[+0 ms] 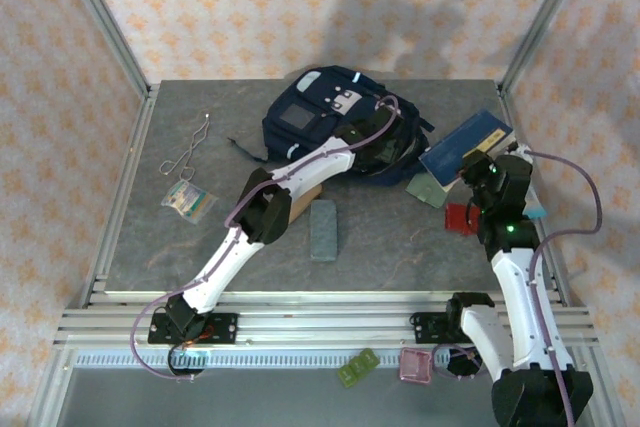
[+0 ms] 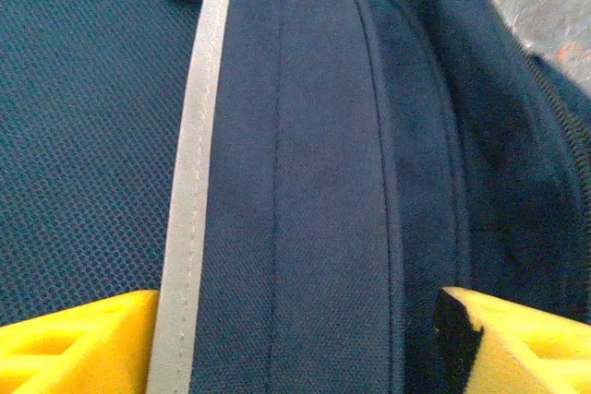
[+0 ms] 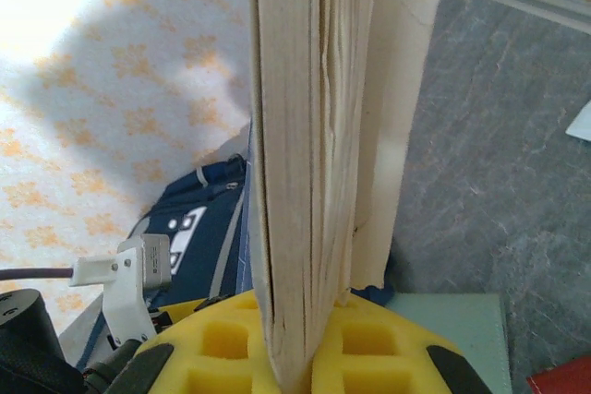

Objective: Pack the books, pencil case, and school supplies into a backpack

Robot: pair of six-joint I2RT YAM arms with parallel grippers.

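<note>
Book step: right hand [image 3: 295, 329] is clamping thin dark-blue pale-edged book [image 1: 470, 140], frame right; left hand [image 2: 297, 306], spread apart, is hovering at large navy fabric backpack [image 1: 320, 112], upper centre. Next, I reckon: hold opening wide, angle book in.

The grey table [image 1: 400, 259] carries the backpack [image 1: 318, 99] at the back, a pair of metal scissors and a packet [image 1: 189, 200] on the left, a grey-blue case [image 1: 324, 229] mid-table beside a tan item [image 1: 306, 203], and a green piece [image 1: 428, 190] and a red item [image 1: 458, 219] at right.

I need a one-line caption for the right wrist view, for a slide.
Right gripper shut on a thin book with pale page edges; the navy-blue fabric backpack lies beyond it.
</note>
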